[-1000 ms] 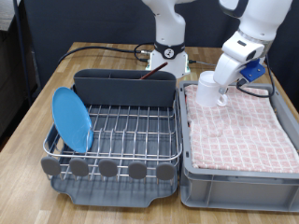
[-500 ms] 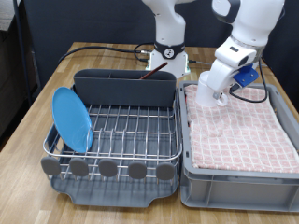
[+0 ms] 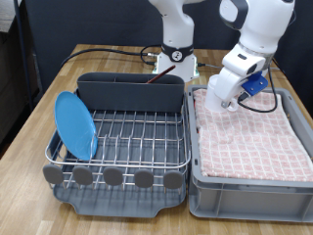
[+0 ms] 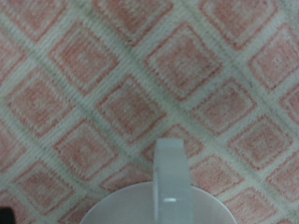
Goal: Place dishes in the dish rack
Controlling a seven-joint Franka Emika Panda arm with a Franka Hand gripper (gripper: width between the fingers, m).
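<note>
My gripper [image 3: 221, 99] hangs over the far left part of the pink checked towel [image 3: 249, 132] and is open at the white mug [image 3: 214, 94], which rests on the cloth. In the wrist view the mug's rim and handle [image 4: 168, 173] show close up over the towel [image 4: 103, 75]; my fingers are hidden there. The light-blue plate [image 3: 74, 124] stands upright in the left side of the dish rack [image 3: 127, 147]. The reddish-brown wooden spoon [image 3: 161, 80] sticks out of the rack's grey cutlery box [image 3: 132, 96].
The towel lies in a grey bin [image 3: 245, 191] to the right of the rack on a wooden table [image 3: 44, 108]. The robot base [image 3: 176, 59] and black cables stand behind the rack. The wire grid's middle and right hold nothing.
My arm has come down a little and shifted slightly to the left. The plate and spoon have not moved.
</note>
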